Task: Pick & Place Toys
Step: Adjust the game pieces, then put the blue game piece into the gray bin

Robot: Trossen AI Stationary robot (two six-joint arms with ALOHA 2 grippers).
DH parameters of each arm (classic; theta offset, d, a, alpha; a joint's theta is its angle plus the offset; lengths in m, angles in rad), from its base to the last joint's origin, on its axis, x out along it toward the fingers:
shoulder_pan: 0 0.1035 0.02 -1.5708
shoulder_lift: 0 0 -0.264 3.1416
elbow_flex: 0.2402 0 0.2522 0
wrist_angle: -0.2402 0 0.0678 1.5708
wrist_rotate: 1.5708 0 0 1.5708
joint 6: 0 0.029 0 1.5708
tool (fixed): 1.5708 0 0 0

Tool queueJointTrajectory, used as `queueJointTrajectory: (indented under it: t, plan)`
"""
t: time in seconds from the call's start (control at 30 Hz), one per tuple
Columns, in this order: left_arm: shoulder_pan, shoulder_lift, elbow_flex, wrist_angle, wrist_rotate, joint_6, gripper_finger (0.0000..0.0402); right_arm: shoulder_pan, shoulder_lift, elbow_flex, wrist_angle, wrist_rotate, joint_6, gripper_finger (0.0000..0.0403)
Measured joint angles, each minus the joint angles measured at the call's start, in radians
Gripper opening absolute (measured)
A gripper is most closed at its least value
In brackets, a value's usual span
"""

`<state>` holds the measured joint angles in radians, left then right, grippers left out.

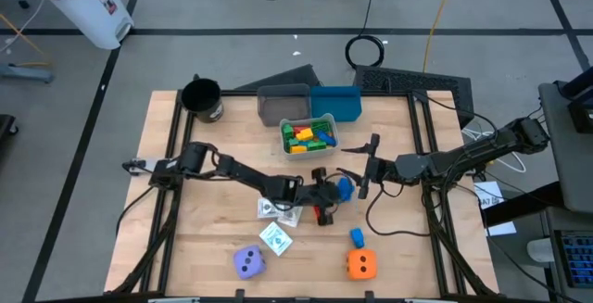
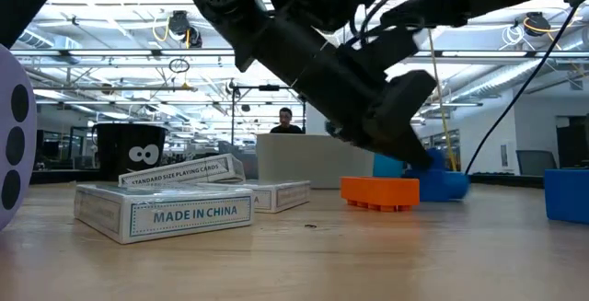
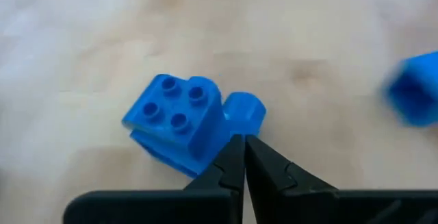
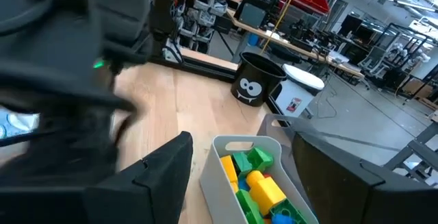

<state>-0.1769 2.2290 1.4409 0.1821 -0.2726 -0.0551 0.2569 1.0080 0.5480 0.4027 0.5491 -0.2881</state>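
Pale wooden boards make the bench (image 1: 213, 238), which fills the middle of the high view. The left gripper (image 1: 326, 192) is low over its centre, with fingers (image 3: 233, 166) pressed together and holding nothing. Their tips are just beside a blue block (image 3: 179, 121). This block lies tilted on the wood; its four studs face up and toward the upper left of the left wrist picture, and its long axis runs from lower left to upper right there. The right gripper (image 1: 369, 164) hovers right of centre, its fingers about half apart and empty. A small grey bin (image 1: 309, 136) with green, yellow and blue blocks is above the centre. The purple die (image 1: 249, 262) and the orange die (image 1: 361, 264) stand near the lower edge, well apart, with white cards (image 1: 276, 238) just above the purple one.
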Motion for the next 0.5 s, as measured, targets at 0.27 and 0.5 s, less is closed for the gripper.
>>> queueJointTrajectory:
  t: [0.27, 0.5]
  plan:
    - [0.013, -0.073, 0.0, -0.042, -0.025, -0.077, 0.0033, 0.0, 0.0, 0.0, -0.14, 0.012, 0.076, 0.0245]
    - [0.022, -0.189, 0.0, -0.194, -0.178, -0.174, 0.007, -0.01, 0.0, 0.0, -0.359, 0.042, 0.274, 0.0272]
